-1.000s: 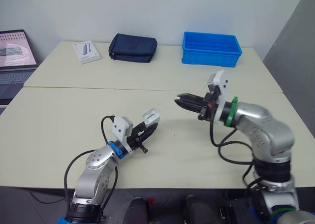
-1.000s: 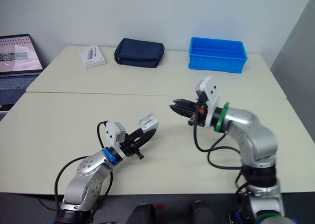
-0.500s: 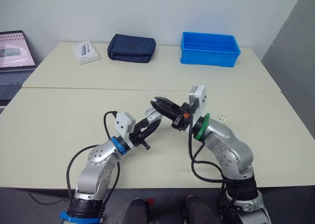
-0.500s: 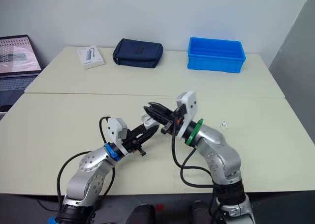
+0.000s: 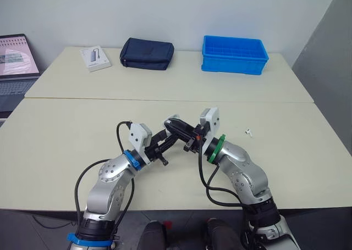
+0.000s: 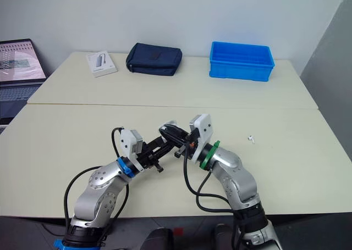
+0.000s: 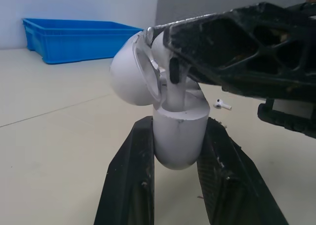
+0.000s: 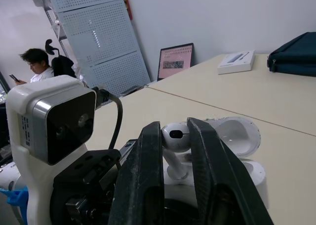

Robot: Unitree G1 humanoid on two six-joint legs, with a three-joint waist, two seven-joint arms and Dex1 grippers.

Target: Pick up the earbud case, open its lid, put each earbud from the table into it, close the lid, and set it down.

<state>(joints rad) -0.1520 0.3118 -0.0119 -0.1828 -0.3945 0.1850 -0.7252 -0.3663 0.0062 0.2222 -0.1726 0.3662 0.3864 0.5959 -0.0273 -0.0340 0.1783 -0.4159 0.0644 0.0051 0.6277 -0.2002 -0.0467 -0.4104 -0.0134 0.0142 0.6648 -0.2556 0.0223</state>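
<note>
Grip on your left is unchanged from a second ago: the left gripper (image 7: 178,122) has its two black fingers closed narrow on the lower body of the earbud case (image 7: 177,141). It holds the case clear above the table (image 5: 66,123), upright, with the lid (image 7: 129,79) swung open and back.

What has changed is to the right of that. A second ago your right arm hung well apart from the case, out to the right; half a second ago it was just beside the lid. Now the right gripper (image 8: 174,127) is directly over the case's open mouth. Its fingers are pinched on the head of an earbud (image 8: 175,135), and the stem points down into the case. In the left wrist view the stem seems to meet the top of the case, but you cannot tell how deep it sits; the head is above the rim.

So you are mid-insertion of the first earbud, and it looks not yet seated. Judge the release carefully, as letting go early could tip it out.

Farther right, the second earbud (image 5: 249,132) lies on the table, well apart from both grippers, yet to be fetched.
</note>
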